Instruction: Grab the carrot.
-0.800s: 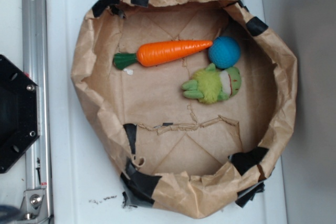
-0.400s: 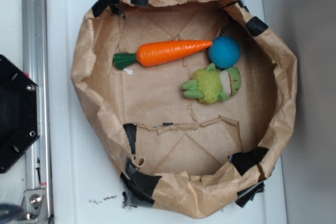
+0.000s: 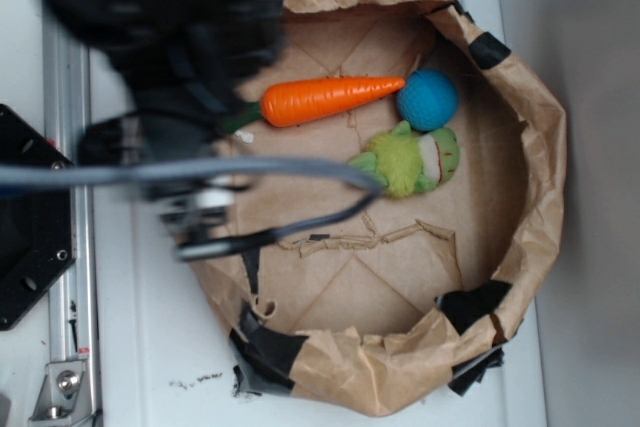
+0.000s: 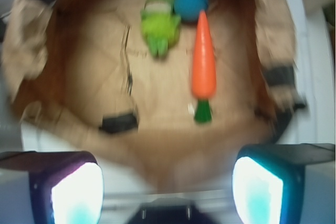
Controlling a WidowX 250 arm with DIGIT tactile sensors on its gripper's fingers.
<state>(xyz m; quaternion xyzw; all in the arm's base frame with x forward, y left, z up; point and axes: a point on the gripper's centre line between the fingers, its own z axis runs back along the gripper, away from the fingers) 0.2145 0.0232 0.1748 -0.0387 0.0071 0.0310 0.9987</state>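
My gripper [image 4: 168, 184], absent from the exterior view a moment ago, now swings in blurred over the paper bin's [image 3: 540, 197] left rim, jaws spread wide and empty. The carrot [image 3: 330, 99] lies unmoved inside, tip touching the blue ball [image 3: 428, 99], on a white table [image 3: 130, 347].

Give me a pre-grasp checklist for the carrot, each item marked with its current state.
1. Gripper open: ok, fingers spread wide with nothing between them.
2. Carrot in view: ok, lying flat in the paper bowl.
3. Carrot clear of neighbours: not ok, its tip touches the blue ball.
4. Plush toy out of the way: ok, beside the carrot, apart.
5. Gripper centred over carrot: not ok, carrot sits off to the right in the wrist view.
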